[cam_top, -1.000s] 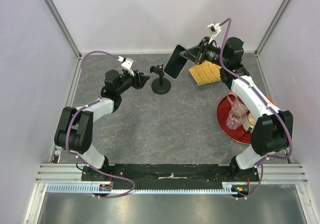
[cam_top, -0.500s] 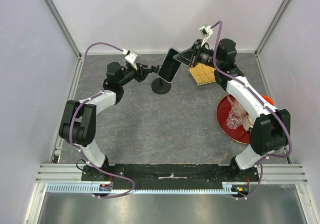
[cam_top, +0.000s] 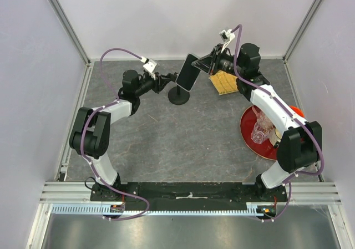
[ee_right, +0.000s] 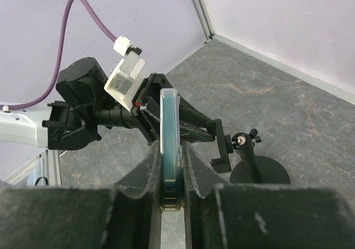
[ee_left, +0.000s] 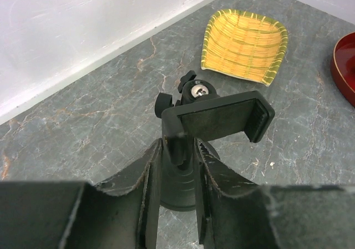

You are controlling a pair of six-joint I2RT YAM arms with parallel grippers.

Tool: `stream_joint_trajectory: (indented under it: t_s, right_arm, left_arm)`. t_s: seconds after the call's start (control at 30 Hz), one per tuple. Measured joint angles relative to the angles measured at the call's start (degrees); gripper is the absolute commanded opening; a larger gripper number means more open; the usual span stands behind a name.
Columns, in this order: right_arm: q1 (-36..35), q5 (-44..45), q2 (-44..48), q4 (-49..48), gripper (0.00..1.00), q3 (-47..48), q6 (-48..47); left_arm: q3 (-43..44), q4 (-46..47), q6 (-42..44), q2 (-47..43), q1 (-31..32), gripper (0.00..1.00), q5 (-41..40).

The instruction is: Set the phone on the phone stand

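The black phone stand [cam_top: 178, 98] stands on its round base at the back middle of the table. Its clip cradle [ee_left: 222, 116] lies flat on top of the post. My left gripper [ee_left: 178, 146] has its fingers on both sides of the cradle's near end, closing on it; the top view shows the left gripper [cam_top: 168, 81] just left of the stand. The phone [cam_top: 187, 80] hangs tilted, edge-up, just above and behind the stand. My right gripper [ee_right: 170, 149] is shut on the phone [ee_right: 169, 121], its right edge between the fingers. Stand's post [ee_right: 248, 152] lies beyond, to the right.
A yellow woven bamboo tray [cam_top: 226, 81] lies right of the stand, seen again [ee_left: 244, 46] beyond the cradle. A red plate [cam_top: 250, 138] holding a clear glass [cam_top: 259, 128] sits at the right. Enclosure walls run close behind the stand.
My left gripper reached right to the stand and is closing on its cradle. My right gripper carried the phone slightly left, just above the stand.
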State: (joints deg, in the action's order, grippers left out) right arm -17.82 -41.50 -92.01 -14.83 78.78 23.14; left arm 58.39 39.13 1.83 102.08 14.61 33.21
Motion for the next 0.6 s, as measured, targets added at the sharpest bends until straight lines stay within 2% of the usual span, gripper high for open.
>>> stream_joint_trajectory:
  t_s: [0.33,0.43,0.47,0.5,0.6]
  right_arm:
    - [-1.9,1.7,-0.9,3.4,0.0,2.6,-3.3]
    - [-2.7,2.4,-1.2,4.8,0.0,3.3,-4.6]
    - [-2.9,2.6,-1.5,5.4,0.0,3.7,-5.0]
    - [-3.1,2.9,-1.9,6.3,0.0,4.3,-5.7]
    - [-3.8,3.9,-2.8,8.2,0.0,5.4,-8.0]
  left_arm:
    - [0.5,0.0,0.4,0.7,0.7,0.29,-0.5]
    - [0.8,0.0,0.5,0.8,0.7,0.19,-0.8]
    - [0.8,0.1,0.5,0.9,0.7,0.06,-1.2]
    - [0.8,0.2,0.7,0.9,0.7,0.03,-1.4]
    - [0.8,0.4,1.1,0.9,0.7,0.02,-2.1]
